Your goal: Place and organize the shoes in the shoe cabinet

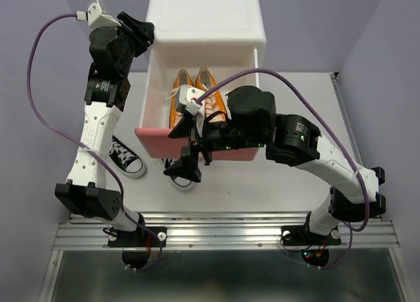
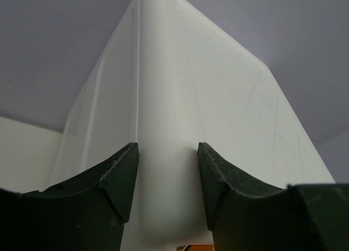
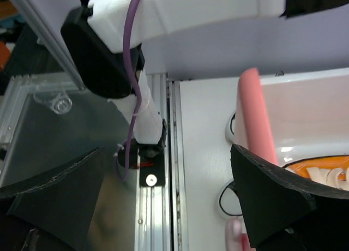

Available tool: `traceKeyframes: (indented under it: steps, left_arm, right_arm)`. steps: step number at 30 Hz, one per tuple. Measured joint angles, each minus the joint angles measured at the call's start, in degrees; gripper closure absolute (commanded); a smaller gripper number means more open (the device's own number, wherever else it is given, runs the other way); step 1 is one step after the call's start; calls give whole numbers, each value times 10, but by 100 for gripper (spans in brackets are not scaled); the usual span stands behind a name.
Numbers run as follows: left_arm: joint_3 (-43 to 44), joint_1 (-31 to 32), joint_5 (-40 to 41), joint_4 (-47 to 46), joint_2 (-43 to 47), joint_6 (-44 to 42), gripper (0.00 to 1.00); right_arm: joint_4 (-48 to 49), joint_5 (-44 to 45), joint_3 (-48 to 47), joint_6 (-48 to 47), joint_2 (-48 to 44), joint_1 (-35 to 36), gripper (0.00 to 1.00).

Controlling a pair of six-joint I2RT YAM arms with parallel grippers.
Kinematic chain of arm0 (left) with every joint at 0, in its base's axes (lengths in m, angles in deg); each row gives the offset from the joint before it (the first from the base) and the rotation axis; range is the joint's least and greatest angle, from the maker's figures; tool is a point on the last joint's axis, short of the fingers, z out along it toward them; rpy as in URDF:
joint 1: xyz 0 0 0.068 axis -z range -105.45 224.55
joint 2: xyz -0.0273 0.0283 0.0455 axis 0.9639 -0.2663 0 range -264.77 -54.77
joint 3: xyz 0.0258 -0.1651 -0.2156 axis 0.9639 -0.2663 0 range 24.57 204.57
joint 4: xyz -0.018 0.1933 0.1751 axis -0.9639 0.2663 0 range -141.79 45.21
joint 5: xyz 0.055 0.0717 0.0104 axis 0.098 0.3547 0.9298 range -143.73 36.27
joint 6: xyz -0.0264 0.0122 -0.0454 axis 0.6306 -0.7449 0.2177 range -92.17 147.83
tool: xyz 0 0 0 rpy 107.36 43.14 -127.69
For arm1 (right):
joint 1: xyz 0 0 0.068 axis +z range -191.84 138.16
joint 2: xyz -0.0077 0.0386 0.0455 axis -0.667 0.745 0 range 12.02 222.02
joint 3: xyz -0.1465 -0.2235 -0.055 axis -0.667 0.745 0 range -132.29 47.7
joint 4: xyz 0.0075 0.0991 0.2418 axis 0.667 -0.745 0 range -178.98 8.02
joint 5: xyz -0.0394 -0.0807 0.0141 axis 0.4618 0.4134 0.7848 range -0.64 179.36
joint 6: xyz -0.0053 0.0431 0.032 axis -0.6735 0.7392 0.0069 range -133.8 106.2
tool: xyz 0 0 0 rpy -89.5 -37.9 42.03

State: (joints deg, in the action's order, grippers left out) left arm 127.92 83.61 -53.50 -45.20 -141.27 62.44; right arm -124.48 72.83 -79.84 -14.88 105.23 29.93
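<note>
R gripper (image 3: 168, 153), spread & empty, hangs right over a black shoe (image 1: 186, 182) just in front of the drawer (image 1: 151, 135); L gripper (image 2: 166, 174) straddles cabinet (image 2: 191, 98) corner, grip unclear.

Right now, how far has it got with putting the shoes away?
About halfway. Done: the orange pair lies in the shoe cabinet's open drawer. In hand: nothing yet; the right gripper hovers open by the drawer front, while the left gripper clasps the cabinet's corner. Left: one black sneaker on the table, a second black sneaker mostly hidden under the right gripper.
</note>
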Motion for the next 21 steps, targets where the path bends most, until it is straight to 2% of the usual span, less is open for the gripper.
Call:
traceKeyframes:
  steps: [9,15,21]
  left_arm:
    - [0,1,0,0,0,-5,43]
    - [3,1,0,2,-1,-7,44]
    - [7,2,0,5,-4,-9,44]
  right_arm:
    - [-68,43,86,-65,-11,117,0]
    - [-71,86,189,-58,-36,111,0]
    - [-72,201,244,-22,-46,109,0]
